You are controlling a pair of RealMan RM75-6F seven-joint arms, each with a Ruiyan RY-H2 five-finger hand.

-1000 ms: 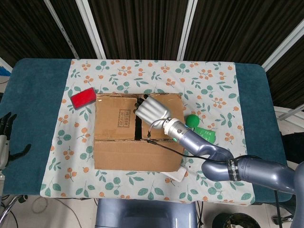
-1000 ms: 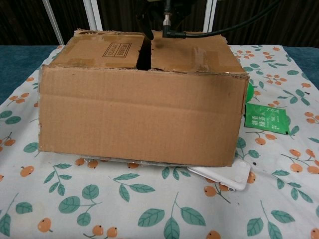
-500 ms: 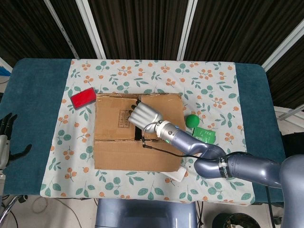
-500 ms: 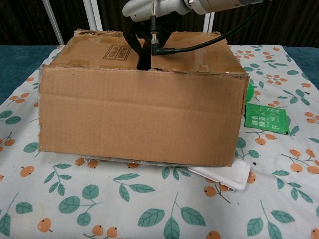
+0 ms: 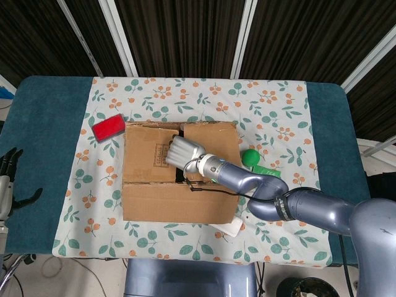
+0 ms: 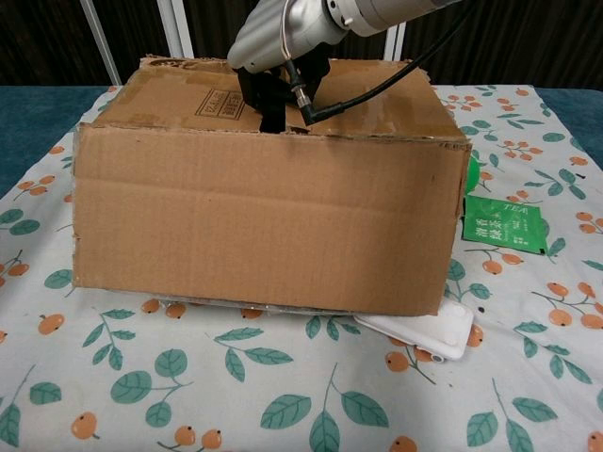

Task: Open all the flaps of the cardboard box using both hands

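The brown cardboard box stands mid-table on the flowered cloth, its top flaps lying flat. A dark gap runs between the left top flap and the right top flap. My right hand is over that gap, tipped downward, with its dark fingers reaching into the slot at the left flap's edge. Whether they grip the flap is hidden. My left hand hangs off the table's far left edge, fingers apart, holding nothing.
A red block lies by the box's back left corner. A green ball and a green packet sit to the box's right. A white flat object pokes out from under the front right corner.
My right hand sank a little over the box top and tipped from flat and spread to fingers-down in the gap between the flaps. The left hand stayed put.
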